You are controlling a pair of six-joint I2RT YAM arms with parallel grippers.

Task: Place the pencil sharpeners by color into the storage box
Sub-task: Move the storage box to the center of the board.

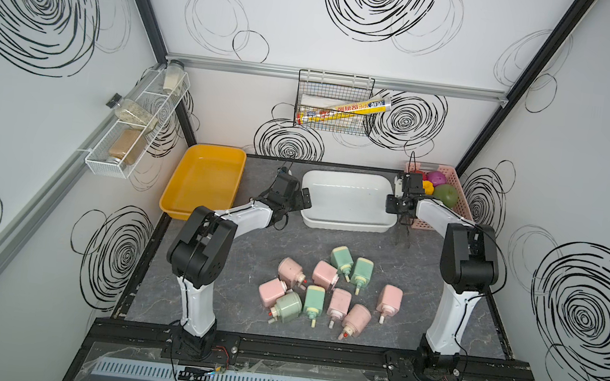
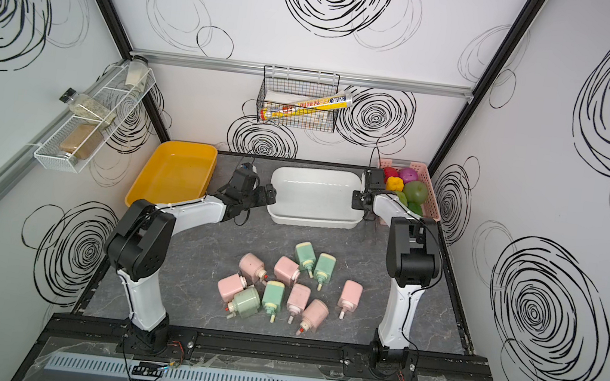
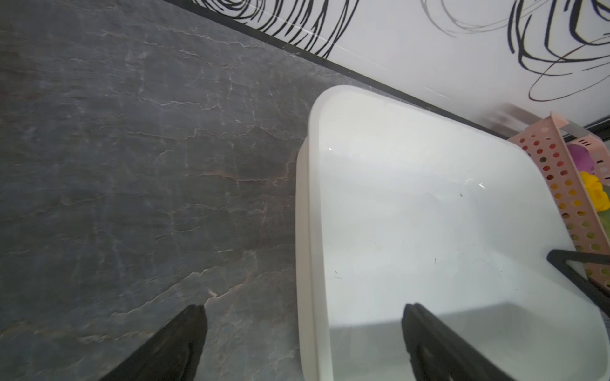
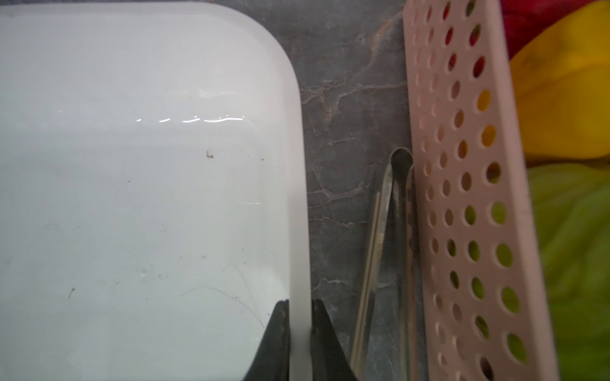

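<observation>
1. The pencil sharpeners (image 1: 339, 303) lie loose on the gray counter (image 1: 258, 241), bunched together in the lower middle of both top views. All ten are outside the boxes.
2. Six of them are pink and four are green. One pink sharpener (image 1: 390, 298) lies a little apart at the right edge of the bunch.
3. The white storage box (image 1: 347, 198) sits in the upper middle of both top views and has nothing in it. The yellow tray (image 1: 203, 180) stands to its left and the pink basket (image 1: 442, 169) to its right.
4. The right pincer (image 4: 299, 305) is clamped on the right-hand rim of the white storage box, with one jaw inside the wall and one outside.
5. The left pincer (image 3: 302, 316) is spread wide at the box's left end. One jaw is over the counter and the other over the box's interior, and it grips nothing.
6. Metal tongs (image 4: 396, 231) lie on the counter in the gap between the box and the basket, just beside the basket's perforated wall.
7. The basket holds round toy fruits (image 1: 445, 194) in red, yellow, purple and green.
</observation>
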